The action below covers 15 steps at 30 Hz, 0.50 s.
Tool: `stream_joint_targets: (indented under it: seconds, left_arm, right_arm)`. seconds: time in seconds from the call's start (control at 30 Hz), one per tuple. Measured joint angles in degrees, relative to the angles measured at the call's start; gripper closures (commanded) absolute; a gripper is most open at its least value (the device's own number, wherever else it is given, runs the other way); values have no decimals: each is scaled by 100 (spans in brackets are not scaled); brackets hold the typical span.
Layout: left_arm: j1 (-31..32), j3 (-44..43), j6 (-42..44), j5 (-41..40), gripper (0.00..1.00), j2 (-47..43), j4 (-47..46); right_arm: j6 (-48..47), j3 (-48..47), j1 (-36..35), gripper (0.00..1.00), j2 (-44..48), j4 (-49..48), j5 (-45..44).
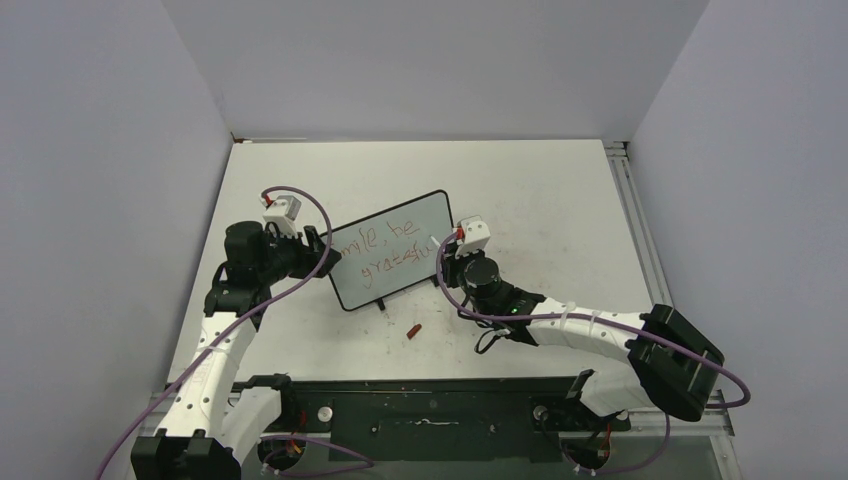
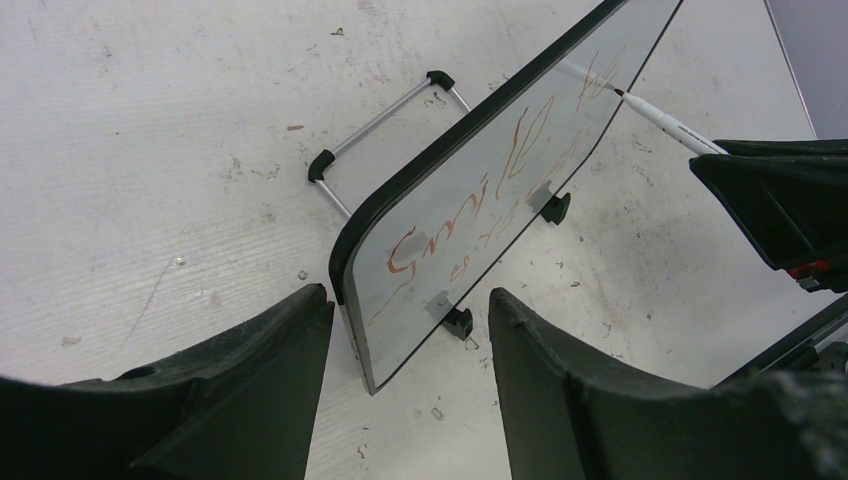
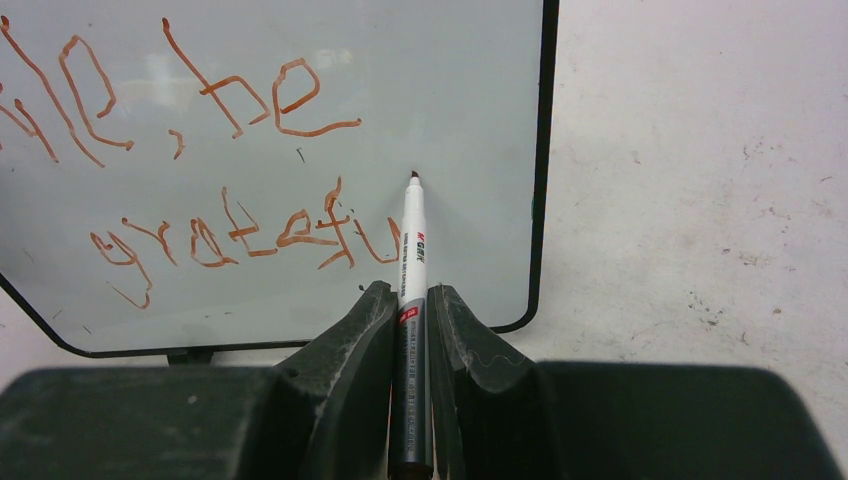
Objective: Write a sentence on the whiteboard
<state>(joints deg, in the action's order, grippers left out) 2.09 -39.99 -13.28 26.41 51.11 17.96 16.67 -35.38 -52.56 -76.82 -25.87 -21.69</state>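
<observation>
The whiteboard stands tilted mid-table on small black feet. The red sentence reads "Smile, be" above "gratefu". My left gripper is open, its jaws either side of the board's left end without gripping it; in the left wrist view the gripper straddles the board's near corner. My right gripper is shut on a white marker, whose tip rests on the board just right of the "u" of the sentence. In the right wrist view, the gripper clamps the marker's barrel.
A small red cap lies on the table in front of the board. The board's wire stand sticks out behind it. Grey walls close in the left, back and right; a metal rail runs along the table's right edge.
</observation>
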Motion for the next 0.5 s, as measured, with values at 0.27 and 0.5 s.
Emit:
stream_joint_targets:
  seconds: [0.27, 0.5]
  left_arm:
    - [0, 0, -2, 0, 43, 0, 0]
    - [0, 0, -2, 2, 43, 0, 0]
  right_arm:
    - [68, 42, 0, 95, 0, -7, 2]
    - [258, 308, -7, 95, -2, 22, 7]
